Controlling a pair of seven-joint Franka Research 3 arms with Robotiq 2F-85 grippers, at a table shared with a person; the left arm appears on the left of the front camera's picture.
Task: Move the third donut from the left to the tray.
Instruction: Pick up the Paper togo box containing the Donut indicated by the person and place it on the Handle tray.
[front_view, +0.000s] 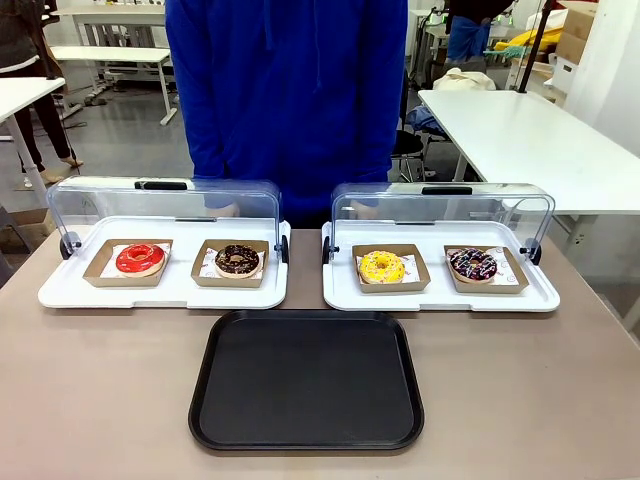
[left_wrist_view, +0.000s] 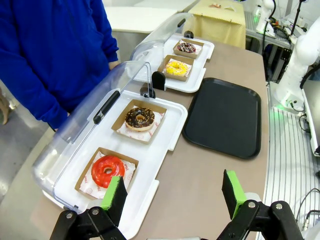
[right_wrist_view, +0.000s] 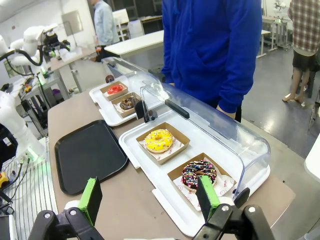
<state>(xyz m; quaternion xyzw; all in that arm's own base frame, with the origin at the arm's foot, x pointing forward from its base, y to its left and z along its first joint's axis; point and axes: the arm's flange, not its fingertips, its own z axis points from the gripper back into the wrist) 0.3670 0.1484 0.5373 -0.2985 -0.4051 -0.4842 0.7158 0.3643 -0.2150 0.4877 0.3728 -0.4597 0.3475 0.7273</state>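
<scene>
Hovering with right claw (right_wrist_view: 150, 192) and left claw (left_wrist_view: 174, 190) both spread wide, nothing gripped. Eyes on the third donut from the left (front_view: 381, 266), yellow-iced, in its brown box (front_view: 390, 289) on the right-hand white tray (front_view: 440, 298), lid (front_view: 440, 205) swung open, just beyond the black tray (front_view: 305, 385). Best to drop straight down with the right claw, pinch the ring's sides gently, then lift clear of the box walls.

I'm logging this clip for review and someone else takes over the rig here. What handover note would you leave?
Left hand: open, holding nothing.
Right hand: open, holding nothing.
Yellow donut: in its cardboard box on a white tray, clear lid raised.
Black tray: at the near middle of the table, no donut on it.
Done: nothing yet.
Left: grasp the yellow donut, set it on the black tray.
</scene>
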